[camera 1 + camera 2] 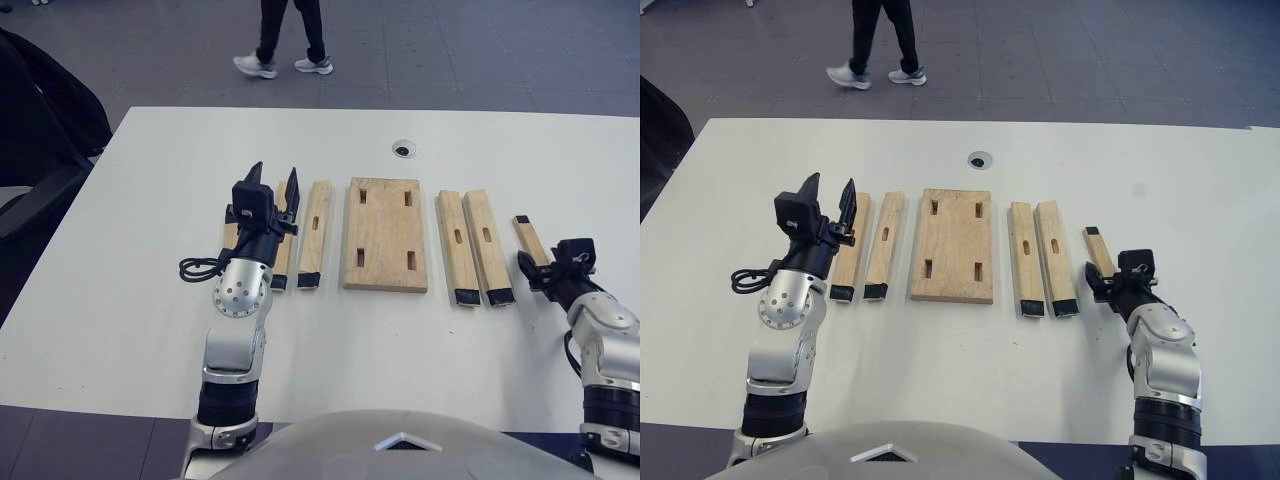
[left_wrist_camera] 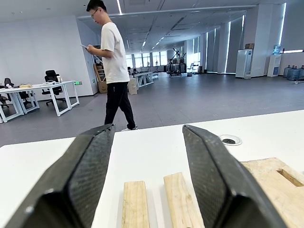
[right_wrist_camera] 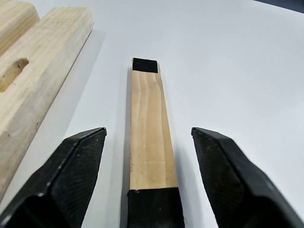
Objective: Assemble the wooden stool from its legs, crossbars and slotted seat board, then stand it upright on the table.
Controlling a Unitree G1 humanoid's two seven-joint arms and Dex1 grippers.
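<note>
the right fingers are spread wide, and a black-tipped crossbar is laid on the surface between them. the left fingers are held wide too; two legs are seen ahead between them, with the seat board to their right.

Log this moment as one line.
left gripper: open, at pale wooden legs | right gripper: open, straddling black-tipped wooden crossbar | slotted wooden seat board: flat, unassembled

Left hand raised, 2 fingers spread, pointing forward. Right hand low, 2 fingers spread.
</note>
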